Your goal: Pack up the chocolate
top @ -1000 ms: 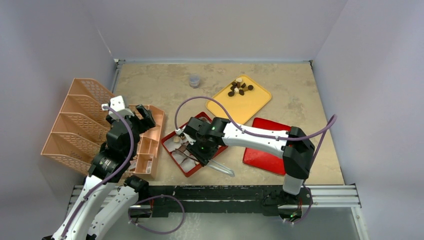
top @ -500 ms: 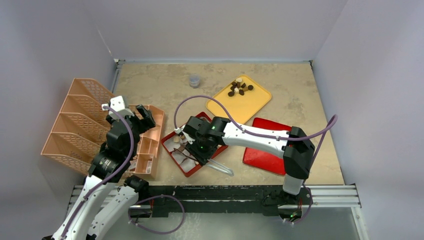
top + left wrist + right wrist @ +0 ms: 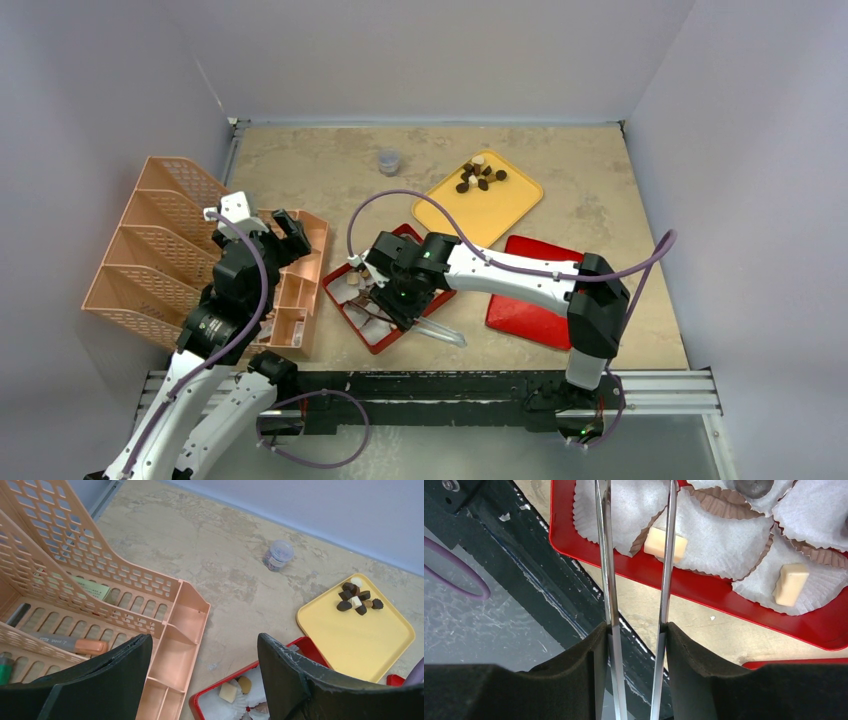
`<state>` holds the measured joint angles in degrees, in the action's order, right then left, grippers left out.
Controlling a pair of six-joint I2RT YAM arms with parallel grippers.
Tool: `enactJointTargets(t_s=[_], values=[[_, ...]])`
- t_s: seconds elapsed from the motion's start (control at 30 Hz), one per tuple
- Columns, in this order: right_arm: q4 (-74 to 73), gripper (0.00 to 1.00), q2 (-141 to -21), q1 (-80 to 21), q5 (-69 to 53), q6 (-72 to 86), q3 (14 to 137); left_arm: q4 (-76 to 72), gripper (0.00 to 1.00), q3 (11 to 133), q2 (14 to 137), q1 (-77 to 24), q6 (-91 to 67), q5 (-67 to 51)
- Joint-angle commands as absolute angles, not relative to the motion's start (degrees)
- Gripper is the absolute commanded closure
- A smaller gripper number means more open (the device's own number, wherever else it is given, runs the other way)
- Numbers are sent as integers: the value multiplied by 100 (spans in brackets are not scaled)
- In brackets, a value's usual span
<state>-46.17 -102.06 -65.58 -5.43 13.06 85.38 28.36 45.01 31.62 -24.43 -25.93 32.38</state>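
In the top external view, most of the chocolate (image 3: 478, 175) is seen heaped on a yellow tray (image 3: 500, 215) in the upper middle of the frame, well apart from both arms. Dark and cream-white chunks can be told apart there.

A red box (image 3: 375, 345) lined with white paper cups (image 3: 724, 545) is placed at the centre of the frame, and a red lid (image 3: 525, 310) lies just to its right. In the right wrist view, two cream chunks (image 3: 665, 545) are seen in separate cups, and a dark one is cut off by the top edge.

The right claw (image 3: 636, 670) is closed on a pair of metal tweezers (image 3: 605, 555) over the red box. The two blades are held a little apart and run out of the top of the frame, so their tips cannot be seen.

The left claw (image 3: 200, 680) is spread wide and nothing is held in it. It is poised over the right end of a peach desk organizer (image 3: 175, 655) at the left of the bench (image 3: 300, 170).

A small clear jar (image 3: 388, 160) stands near the upper edge of the bench, left of the yellow tray.
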Motion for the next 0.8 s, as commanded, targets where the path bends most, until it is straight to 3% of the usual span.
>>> enactJointTargets(t_s=[0.0, 0.77], values=[[-4645, 54, -10090, -6583, -471, 1369, 8822, 2654, 24, 4561, 3174, -2417, -2625, 3215], [-5090, 57, -9370, -6160, 100, 1333, 8930, 2678, 24, 4561, 3122, -2417, -2628, 3222]])
